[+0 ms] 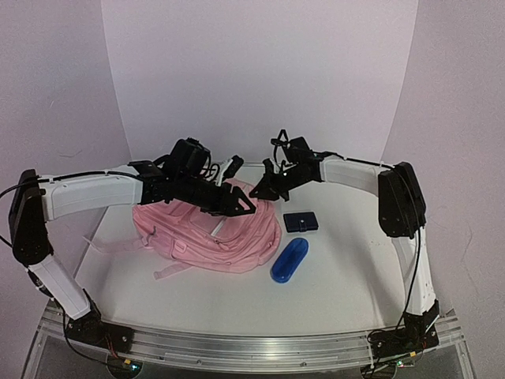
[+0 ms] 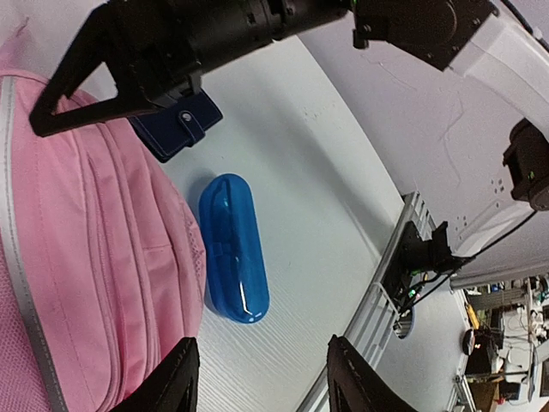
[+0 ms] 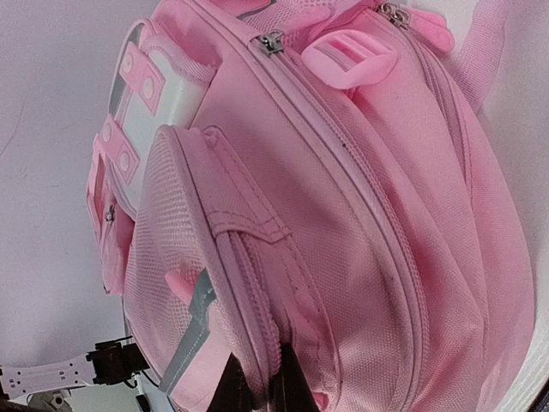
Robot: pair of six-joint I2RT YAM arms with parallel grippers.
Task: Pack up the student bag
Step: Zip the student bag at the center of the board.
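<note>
The student bag lies flat on the white table, left of the middle. Its long way runs from left to right, a little slanted, so the right end sits nearer to my bases. Its loose straps trail out to the left. The front side faces up.

The bag is big, soft and pink all over. It has many zips that curve around its pockets. There are white patches on the front, and a grey shiny strip on one side. A pink plastic buckle shows near one zip. The zips I can see look closed.

My right gripper is at the far right edge of the bag. Its two fingers are squeezed tight together, with a thin bit of the pink cloth by a zip seam pinched between them.

My left gripper hangs over the right part of the bag. Its fingers stand apart and hold nothing. They touch nothing that I can see.

A blue see-through case lies on the table just beside the right end of the bag. A dark blue pouch with a snap lies near it, a bit farther back.
</note>
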